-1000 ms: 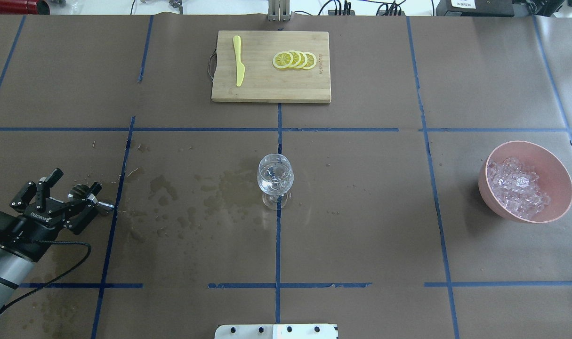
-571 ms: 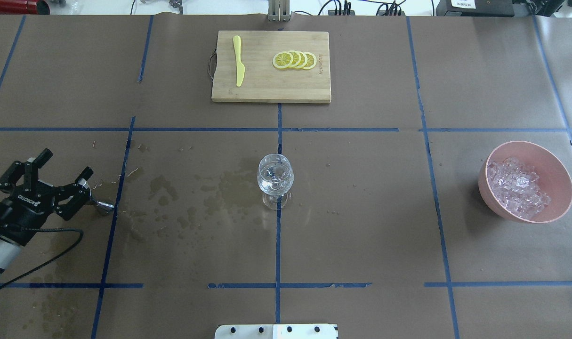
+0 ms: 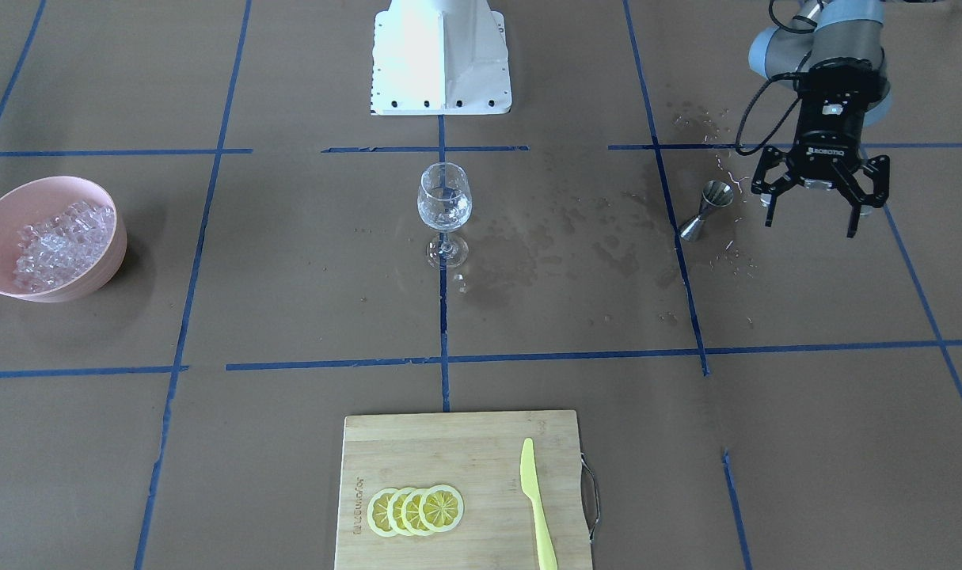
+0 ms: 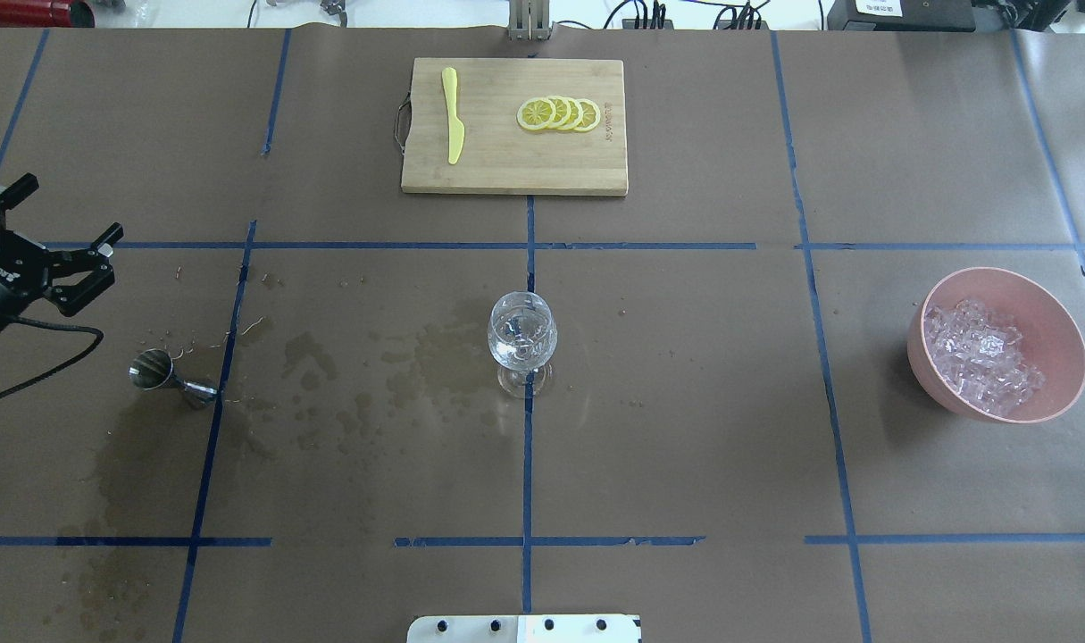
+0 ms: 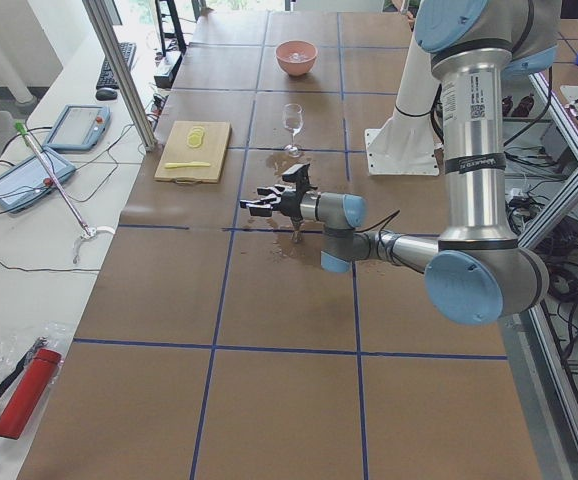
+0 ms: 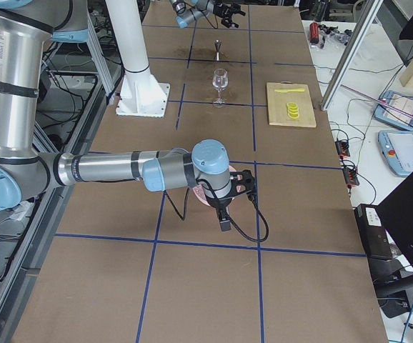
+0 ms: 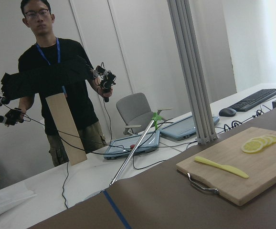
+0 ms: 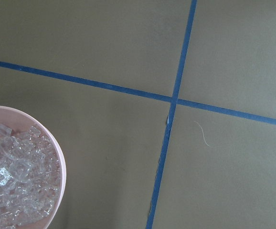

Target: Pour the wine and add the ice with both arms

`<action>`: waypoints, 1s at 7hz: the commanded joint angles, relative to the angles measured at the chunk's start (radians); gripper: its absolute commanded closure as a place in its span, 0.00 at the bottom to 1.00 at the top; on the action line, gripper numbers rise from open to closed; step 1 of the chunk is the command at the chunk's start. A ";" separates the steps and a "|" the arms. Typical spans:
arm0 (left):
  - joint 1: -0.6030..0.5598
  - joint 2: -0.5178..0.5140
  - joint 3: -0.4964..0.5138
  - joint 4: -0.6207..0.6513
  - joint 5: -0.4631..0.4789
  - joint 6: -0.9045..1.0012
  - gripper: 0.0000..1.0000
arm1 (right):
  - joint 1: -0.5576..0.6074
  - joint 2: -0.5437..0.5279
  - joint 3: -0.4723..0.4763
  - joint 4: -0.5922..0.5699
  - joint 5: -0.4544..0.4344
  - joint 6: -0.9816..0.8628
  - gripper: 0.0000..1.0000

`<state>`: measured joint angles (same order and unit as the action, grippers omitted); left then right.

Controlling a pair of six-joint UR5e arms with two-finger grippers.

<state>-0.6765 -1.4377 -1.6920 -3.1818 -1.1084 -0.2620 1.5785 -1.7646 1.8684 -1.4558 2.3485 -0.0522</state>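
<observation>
Bright even light, soft shadows, sharp

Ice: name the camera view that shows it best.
Overhead exterior: the whole heap of ice lies unobstructed in the pink bowl. Right wrist view is closer but crops it; front-facing, oblique; exterior left, tiny; in exterior right the right arm mostly hides it.

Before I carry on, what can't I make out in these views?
- Right hand: seen only in the exterior right view, small; open or shut unclear.
- Wine in the glass: colourless, level too small to gauge anywhere.
- Jigger: too small to tell whether it is empty.
- Left hand: partly cut off by the overhead view's left edge.
</observation>
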 commanded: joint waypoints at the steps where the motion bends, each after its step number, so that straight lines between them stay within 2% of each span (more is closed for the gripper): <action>1: -0.290 -0.055 0.002 0.229 -0.349 0.114 0.00 | 0.000 0.001 -0.002 0.000 0.000 -0.001 0.00; 4: -0.545 -0.160 0.003 0.631 -0.615 0.131 0.00 | 0.000 -0.001 -0.003 0.000 0.000 -0.003 0.00; 5: -0.607 -0.152 0.018 0.687 -0.716 0.121 0.00 | 0.000 -0.003 -0.003 0.000 0.000 -0.003 0.00; 6: -0.645 -0.148 0.018 0.815 -0.773 0.121 0.00 | 0.000 -0.004 -0.003 0.000 0.000 -0.003 0.00; 7: -0.678 -0.156 0.009 1.012 -0.781 0.127 0.00 | 0.000 -0.006 -0.003 0.002 0.000 -0.005 0.00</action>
<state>-1.3091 -1.5880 -1.6777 -2.3653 -1.8532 -0.1392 1.5784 -1.7685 1.8654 -1.4554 2.3485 -0.0556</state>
